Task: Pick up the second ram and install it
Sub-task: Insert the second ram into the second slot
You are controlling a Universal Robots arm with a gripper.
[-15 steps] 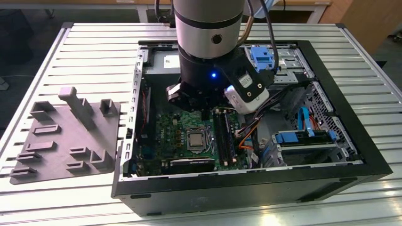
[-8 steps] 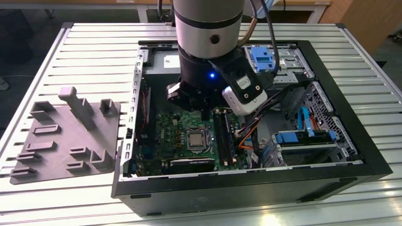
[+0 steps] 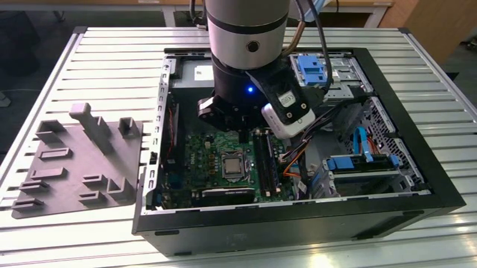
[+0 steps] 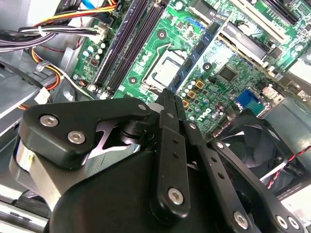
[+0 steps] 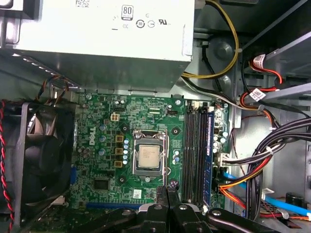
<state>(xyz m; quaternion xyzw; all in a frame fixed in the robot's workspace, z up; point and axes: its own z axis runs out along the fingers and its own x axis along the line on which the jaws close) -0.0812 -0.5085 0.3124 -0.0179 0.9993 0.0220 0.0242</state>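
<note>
First wrist view has the hand (image 5: 168,190) hovering, fingers pressed together, over the motherboard (image 5: 155,112) just beside the socket row (image 5: 193,155). The second ram (image 5: 209,150) looks to be the bluish stick held in the fingertips. I'd judge it wants a square, even downward push, kept clear of the cables (image 5: 272,155).
</note>
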